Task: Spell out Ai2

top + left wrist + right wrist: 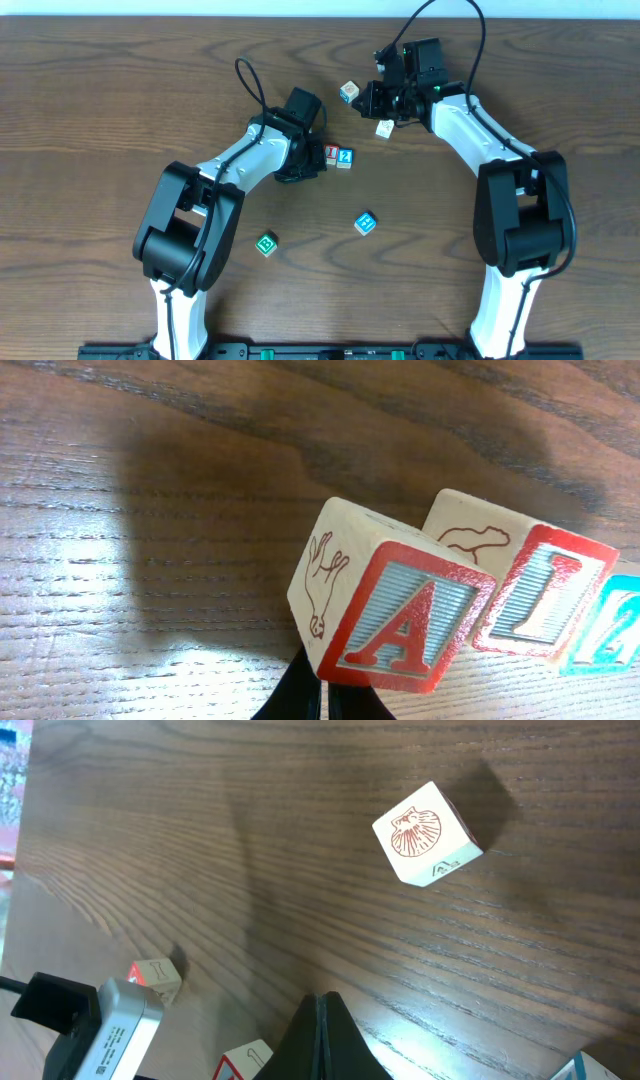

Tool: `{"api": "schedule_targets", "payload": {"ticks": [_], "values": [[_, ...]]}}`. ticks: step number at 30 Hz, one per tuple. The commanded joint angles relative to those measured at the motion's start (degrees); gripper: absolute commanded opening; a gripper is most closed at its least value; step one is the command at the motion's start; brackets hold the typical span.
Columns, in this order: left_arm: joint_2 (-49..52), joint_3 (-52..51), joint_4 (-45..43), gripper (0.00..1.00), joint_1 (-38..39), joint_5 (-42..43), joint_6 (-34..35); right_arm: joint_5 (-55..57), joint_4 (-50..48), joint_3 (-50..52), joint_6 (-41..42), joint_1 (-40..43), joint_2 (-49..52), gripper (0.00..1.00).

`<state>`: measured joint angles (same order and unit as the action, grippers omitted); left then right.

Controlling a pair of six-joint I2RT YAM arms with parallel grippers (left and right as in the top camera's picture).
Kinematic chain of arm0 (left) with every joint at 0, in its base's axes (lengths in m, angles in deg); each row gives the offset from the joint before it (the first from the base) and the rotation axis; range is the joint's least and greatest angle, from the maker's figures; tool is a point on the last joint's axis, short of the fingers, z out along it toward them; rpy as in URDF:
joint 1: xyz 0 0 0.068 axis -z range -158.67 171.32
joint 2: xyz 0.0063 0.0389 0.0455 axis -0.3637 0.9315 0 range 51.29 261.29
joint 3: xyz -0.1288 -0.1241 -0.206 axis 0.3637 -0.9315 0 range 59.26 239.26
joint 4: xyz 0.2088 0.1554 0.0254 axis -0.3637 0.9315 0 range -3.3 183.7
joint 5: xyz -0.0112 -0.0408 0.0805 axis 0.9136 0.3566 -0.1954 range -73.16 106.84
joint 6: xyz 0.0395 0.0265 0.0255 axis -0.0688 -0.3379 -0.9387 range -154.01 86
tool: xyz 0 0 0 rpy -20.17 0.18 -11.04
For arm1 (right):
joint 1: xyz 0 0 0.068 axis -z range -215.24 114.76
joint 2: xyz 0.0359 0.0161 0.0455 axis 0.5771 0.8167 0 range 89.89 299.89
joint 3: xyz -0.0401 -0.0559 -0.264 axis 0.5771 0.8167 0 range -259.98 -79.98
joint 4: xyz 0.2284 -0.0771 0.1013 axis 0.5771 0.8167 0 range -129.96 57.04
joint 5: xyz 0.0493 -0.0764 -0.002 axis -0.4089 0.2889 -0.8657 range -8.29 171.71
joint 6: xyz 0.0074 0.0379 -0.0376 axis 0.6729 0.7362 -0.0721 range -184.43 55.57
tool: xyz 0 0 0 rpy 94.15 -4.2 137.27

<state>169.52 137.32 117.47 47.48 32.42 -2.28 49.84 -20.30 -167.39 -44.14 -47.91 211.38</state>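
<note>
A block: the white wooden cube with a red A (400, 625) is near the middle of the left wrist view. It sits tilted, its letter on a striped pale-blue panel in a red frame, with a red line drawing on its side face. The overhead view does not show it; the left arm's end covers it.
I block: the white wooden cube with a red I (535, 600) (332, 153) stands just beside the A cube, on its right in the wrist view. It has the same red frame and a red outline drawing on top.
2 block: the white wooden cube with a blue 2 (610, 630) (345, 158) is right against the I cube, cut off by the frame edge.
Left tool: the left tool (318, 700) (315, 162) is clenched on nothing, its fingers pressed together with only a slit between them. Their tips are hidden behind the A cube.
Right tool: the right tool (320, 1005) (378, 103) is clenched and empty, above the bench.
Shell block: the white cube with a red shell drawing (425, 832) (385, 128) lies near the right tool; only the right wrist view shows the drawing.
Others: the blue H cube (366, 223) and the green-faced cube (266, 244) lie nearer the arm bases, well apart. A pale cube with a blue mark (349, 92), its mark unreadable, lies beside the right tool.
Bench: the brown wood-grain bench (100, 100) carries everything.
</note>
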Motion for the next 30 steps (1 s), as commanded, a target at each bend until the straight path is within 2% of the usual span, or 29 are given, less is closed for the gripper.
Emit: {"api": "schedule_targets", "payload": {"ticks": [1, 30], "values": [[0.8, -0.4, 0.0, 0.06, 0.2, -0.5, 0.7, -0.1, 0.3, -1.2, -0.7, 0.0, 0.3, 0.01], [0.8, -0.4, -3.2, 0.06, 1.4, 0.9, 1.3, 0.0, 2.3, -1.2, -1.6, -0.1, 0.4, 0.01]]}}
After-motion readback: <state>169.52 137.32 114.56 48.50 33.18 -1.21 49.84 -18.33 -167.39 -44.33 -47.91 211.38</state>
